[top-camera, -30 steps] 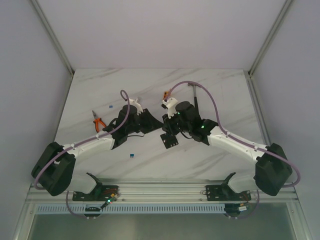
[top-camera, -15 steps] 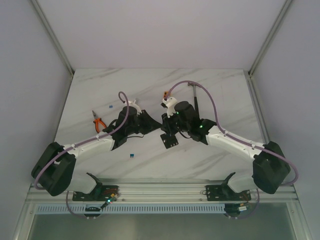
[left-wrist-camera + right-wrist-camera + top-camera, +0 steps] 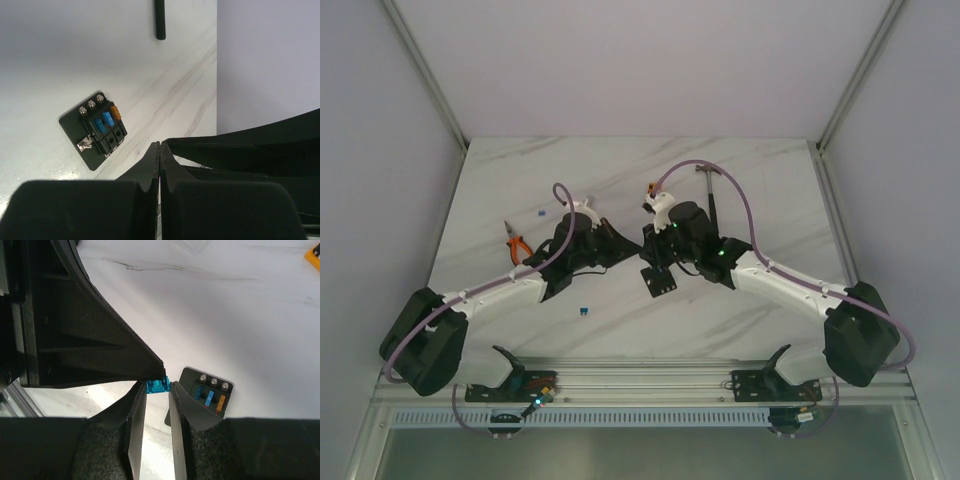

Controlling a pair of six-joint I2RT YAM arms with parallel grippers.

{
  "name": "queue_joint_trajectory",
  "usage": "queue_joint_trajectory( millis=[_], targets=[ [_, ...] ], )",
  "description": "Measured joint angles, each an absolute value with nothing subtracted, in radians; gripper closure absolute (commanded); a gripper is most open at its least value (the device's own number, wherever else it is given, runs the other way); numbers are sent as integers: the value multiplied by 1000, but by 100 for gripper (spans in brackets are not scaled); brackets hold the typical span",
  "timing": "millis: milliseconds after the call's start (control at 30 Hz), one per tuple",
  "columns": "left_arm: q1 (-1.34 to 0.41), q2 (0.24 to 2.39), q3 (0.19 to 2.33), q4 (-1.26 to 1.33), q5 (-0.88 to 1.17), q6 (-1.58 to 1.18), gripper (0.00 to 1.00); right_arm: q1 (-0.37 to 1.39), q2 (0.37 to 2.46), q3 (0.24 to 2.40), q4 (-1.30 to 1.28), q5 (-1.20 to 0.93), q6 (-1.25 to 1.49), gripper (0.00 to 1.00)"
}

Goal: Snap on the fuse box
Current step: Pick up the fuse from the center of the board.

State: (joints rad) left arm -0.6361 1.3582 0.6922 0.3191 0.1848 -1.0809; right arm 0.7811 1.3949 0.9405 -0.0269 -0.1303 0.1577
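Note:
The fuse box (image 3: pixel 658 280) is a small black square box lying on the marble table, with blue fuses and one orange fuse on top; it also shows in the left wrist view (image 3: pixel 96 129) and the right wrist view (image 3: pixel 209 394). The two grippers meet tip to tip just above and left of it. My right gripper (image 3: pixel 158 386) is shut on a small blue fuse (image 3: pixel 159 385), a finger on each side. My left gripper (image 3: pixel 159 145) is shut, and in the right wrist view its tips (image 3: pixel 159 366) sit on the top edge of that fuse.
Orange-handled pliers (image 3: pixel 517 243) lie at the left. A hammer (image 3: pixel 711 195) lies at the back right, its handle end in the left wrist view (image 3: pixel 159 20). A small orange block (image 3: pixel 648 186) lies behind the grippers. A loose blue fuse (image 3: pixel 582 310) lies near the front.
Both grippers have stayed tip to tip. The right arm has edged slightly left. The fuse box has not moved.

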Motion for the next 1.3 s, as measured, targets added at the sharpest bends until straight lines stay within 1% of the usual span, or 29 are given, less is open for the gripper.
queue_joint_trajectory(
  millis=[67,133,233,300,467,633,800,1000,1167,1300],
  targets=[
    [-636,1353,691,319,179,-1084,100,781,1394,941,-22,-130,162,64],
    [-636,1344,686,320,171,-1085,100,781,1392,940,-16,-127,168,61],
    [-636,1319,675,321,154,-1089,100,781,1372,929,0,-122,187,50],
    [-636,1296,662,323,138,-1094,100,781,1343,912,18,-111,220,49],
    [-636,1209,577,402,93,-1135,100,778,1235,811,144,-99,369,51],
    [-636,1111,500,491,41,-1182,100,760,1166,682,332,-105,556,53],
    [-636,1031,448,589,7,-1239,100,752,1184,614,529,-149,723,55],
    [-636,995,366,724,1,-1349,100,751,1241,584,761,-207,868,57],
    [-636,991,327,794,-2,-1420,100,752,1281,578,882,-234,942,59],
    [-636,981,327,831,-2,-1447,100,752,1299,578,929,-244,973,61]
  ],
)
